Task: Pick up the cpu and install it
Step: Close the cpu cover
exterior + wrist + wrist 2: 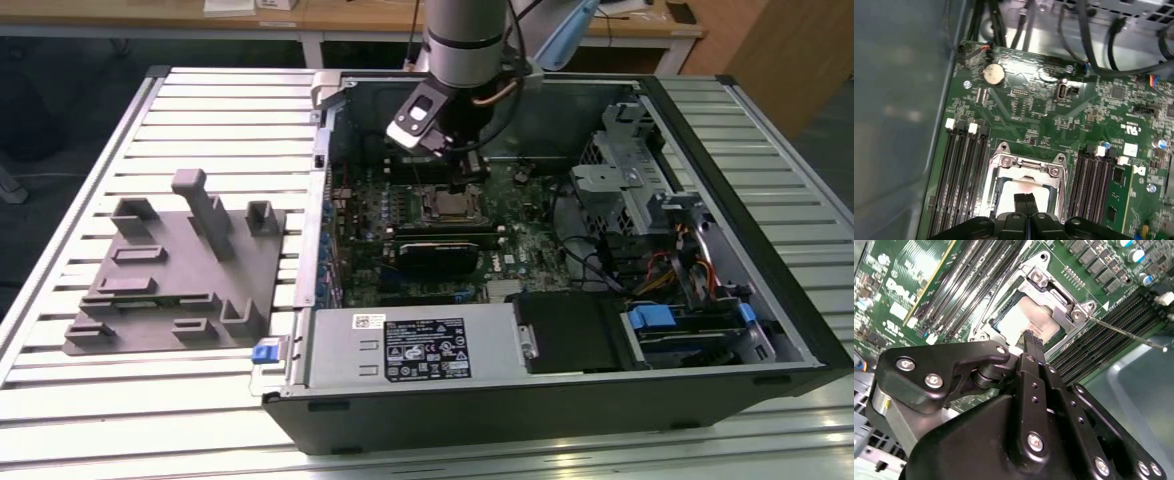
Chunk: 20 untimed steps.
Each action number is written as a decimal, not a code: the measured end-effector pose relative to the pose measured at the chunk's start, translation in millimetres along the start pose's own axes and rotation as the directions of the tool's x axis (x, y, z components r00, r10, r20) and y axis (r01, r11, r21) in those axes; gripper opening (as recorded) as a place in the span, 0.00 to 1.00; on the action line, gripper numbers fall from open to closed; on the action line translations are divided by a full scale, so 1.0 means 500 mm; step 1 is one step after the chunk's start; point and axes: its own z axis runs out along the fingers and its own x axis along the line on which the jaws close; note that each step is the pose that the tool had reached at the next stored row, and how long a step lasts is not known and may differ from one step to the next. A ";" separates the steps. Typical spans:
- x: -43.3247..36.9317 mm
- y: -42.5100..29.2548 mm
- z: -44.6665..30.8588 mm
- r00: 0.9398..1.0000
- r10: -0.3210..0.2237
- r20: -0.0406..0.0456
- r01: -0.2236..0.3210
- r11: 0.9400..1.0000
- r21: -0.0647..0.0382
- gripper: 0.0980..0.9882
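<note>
The cpu [1029,315] is a flat square chip with a silvery-white top. It lies in the metal socket frame [1054,290] on the green motherboard, inside the open computer case [747,300]. My gripper [1032,338] hangs straight over it, shut, its two black fingers pressed together with nothing between them. The fingertips stand over the chip's near edge; contact cannot be told. In the first wrist view the cpu [1006,194] shows pale just beyond the gripper [1025,199]. In the exterior view the gripper [466,186] is low over the socket [446,206].
A thin socket lever [1124,332] juts out beside the frame. Memory slots [961,170] flank the socket. A black card [434,255], a labelled silver power-supply box [414,345] and a drive cage [627,175] crowd the case. A grey fixture [174,270] stands on the exterior view's left.
</note>
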 end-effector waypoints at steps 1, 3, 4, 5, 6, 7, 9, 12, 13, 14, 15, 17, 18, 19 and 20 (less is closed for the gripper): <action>0.000 0.000 0.000 1.000 -0.014 -0.001 0.014 1.000 0.000 0.01; 0.000 0.000 0.000 0.999 -0.041 -0.002 0.041 0.999 -0.001 0.01; 0.000 0.000 0.000 0.998 -0.057 -0.003 0.057 0.998 -0.001 0.01; 0.000 0.000 0.000 0.998 -0.071 -0.003 0.071 0.998 -0.001 0.01; 0.000 0.000 0.000 0.996 -0.085 -0.004 0.085 0.996 -0.001 0.01; 0.000 0.000 0.000 0.995 -0.099 -0.005 0.099 0.995 -0.002 0.01; 0.000 0.000 0.001 0.992 -0.126 -0.006 0.126 0.992 -0.002 0.01; 0.000 0.000 0.001 0.986 -0.168 -0.008 0.168 0.986 -0.003 0.01; 0.000 0.000 0.001 0.983 -0.181 -0.008 0.181 0.983 -0.003 0.01; 0.000 0.000 0.001 0.981 -0.195 -0.009 0.195 0.981 -0.004 0.01; 0.000 0.000 0.001 0.978 -0.208 -0.009 0.208 0.978 -0.004 0.01; 0.000 0.000 0.001 0.972 -0.234 -0.010 0.234 0.972 -0.005 0.01; 0.000 0.000 0.001 0.969 -0.248 -0.011 0.247 0.969 -0.005 0.01; 0.000 0.000 0.001 0.965 -0.261 -0.011 0.261 0.965 -0.005 0.01; 0.000 0.000 0.001 0.962 -0.273 -0.012 0.273 0.962 -0.005 0.01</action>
